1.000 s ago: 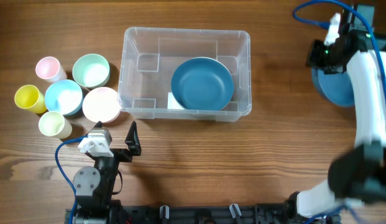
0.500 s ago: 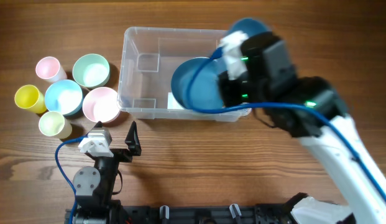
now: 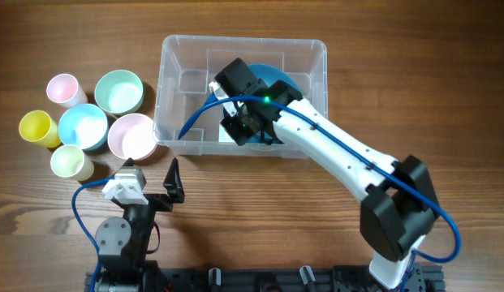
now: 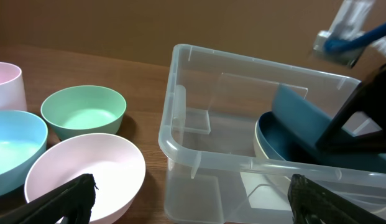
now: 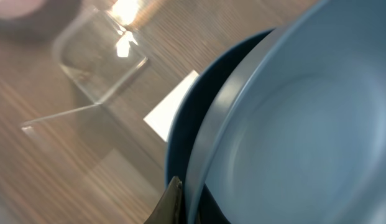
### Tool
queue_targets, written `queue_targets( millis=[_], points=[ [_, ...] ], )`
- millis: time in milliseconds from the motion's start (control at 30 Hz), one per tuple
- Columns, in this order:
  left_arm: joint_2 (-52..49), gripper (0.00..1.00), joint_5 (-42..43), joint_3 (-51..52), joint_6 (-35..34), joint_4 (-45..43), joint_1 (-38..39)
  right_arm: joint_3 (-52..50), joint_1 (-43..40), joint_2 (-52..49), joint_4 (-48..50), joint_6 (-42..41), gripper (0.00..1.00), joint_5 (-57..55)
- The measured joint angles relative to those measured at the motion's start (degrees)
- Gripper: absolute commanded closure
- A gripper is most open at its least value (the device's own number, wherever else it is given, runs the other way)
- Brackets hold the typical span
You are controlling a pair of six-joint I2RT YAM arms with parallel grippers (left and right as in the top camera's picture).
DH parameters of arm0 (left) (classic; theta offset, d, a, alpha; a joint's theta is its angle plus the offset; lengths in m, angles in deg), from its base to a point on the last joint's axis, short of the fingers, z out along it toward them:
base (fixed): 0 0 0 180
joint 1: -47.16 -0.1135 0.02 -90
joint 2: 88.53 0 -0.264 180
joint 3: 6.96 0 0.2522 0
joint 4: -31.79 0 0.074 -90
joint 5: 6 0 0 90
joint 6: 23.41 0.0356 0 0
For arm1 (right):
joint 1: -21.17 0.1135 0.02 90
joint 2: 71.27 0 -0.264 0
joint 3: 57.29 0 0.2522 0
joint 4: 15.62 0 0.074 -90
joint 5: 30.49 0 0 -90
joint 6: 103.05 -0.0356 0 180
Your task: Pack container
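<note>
The clear container (image 3: 243, 39) stands at the table's far middle, its near rim (image 4: 205, 157) close in front of my left wrist. A dark blue bowl (image 4: 276, 144) lies inside on the right, over the white label (image 5: 171, 112). My right gripper (image 3: 245, 123) reaches down into the container, shut on the rim of a second blue bowl (image 5: 292, 124), which is tilted steeply (image 4: 298, 115) over the lying bowl (image 5: 186, 134). Both right fingertips show, one on each side of the rim. My left gripper (image 3: 150, 182) rests open and empty (image 4: 193, 190) in front of the container.
Left of the container stand a pink cup (image 3: 63, 88), a green bowl (image 3: 119, 91), a yellow cup (image 3: 36, 127), a light blue bowl (image 3: 83, 126), a pink bowl (image 3: 131, 135) and a pale yellow cup (image 3: 71, 161). The pink bowl (image 4: 87, 171) lies just ahead of my left finger.
My right arm swung from the far right of the table over the container and came down inside it, carrying the blue bowl. The left arm has not moved.
</note>
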State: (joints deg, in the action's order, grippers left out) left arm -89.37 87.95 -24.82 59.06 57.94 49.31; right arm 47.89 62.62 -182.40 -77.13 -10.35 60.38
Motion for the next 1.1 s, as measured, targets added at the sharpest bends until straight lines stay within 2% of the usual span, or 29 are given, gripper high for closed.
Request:
queue_targets(
  millis=[267,300,333,400,467,700,867,1000,1100],
  points=[
    [0.0,0.0,0.0,0.0,0.0,-0.02,0.0,-0.02,-2.99,-0.31,-0.02,0.02,0.96,0.22],
    [0.0,0.0,0.0,0.0,0.0,0.0,0.0,-0.02,-3.56,-0.31,-0.26,0.02,0.92,0.22],
    [0.0,0.0,0.0,0.0,0.0,0.0,0.0,-0.02,-3.89,-0.31,-0.42,0.02,0.65,0.22],
    [0.0,0.0,-0.02,0.0,0.0,0.0,0.0,-0.02,-4.76,-0.31,-0.81,0.17,0.35,0.13],
    [0.0,0.0,0.0,0.0,0.0,-0.02,0.0,-0.02,-5.38,-0.31,-1.03,0.04,0.2,-0.07],
    [0.0,0.01,-0.02,0.0,0.0,-0.02,0.0,0.15,-5.55,-0.31,-1.53,0.2,0.09,-0.28],
    [0.0,0.0,-0.02,0.0,0.0,0.0,0.0,5.99,-5.55,0.55,-7.69,-2.8,0.04,-3.08],
    [0.0,0.0,-0.02,0.0,0.0,-0.02,0.0,10.01,-7.13,8.02,-14.45,-10.47,0.0,-11.45],
    [0.0,0.0,-0.02,0.0,0.0,-0.02,0.0,10.95,-12.11,15.43,-18.47,-14.36,0.01,-13.22]
  ],
)
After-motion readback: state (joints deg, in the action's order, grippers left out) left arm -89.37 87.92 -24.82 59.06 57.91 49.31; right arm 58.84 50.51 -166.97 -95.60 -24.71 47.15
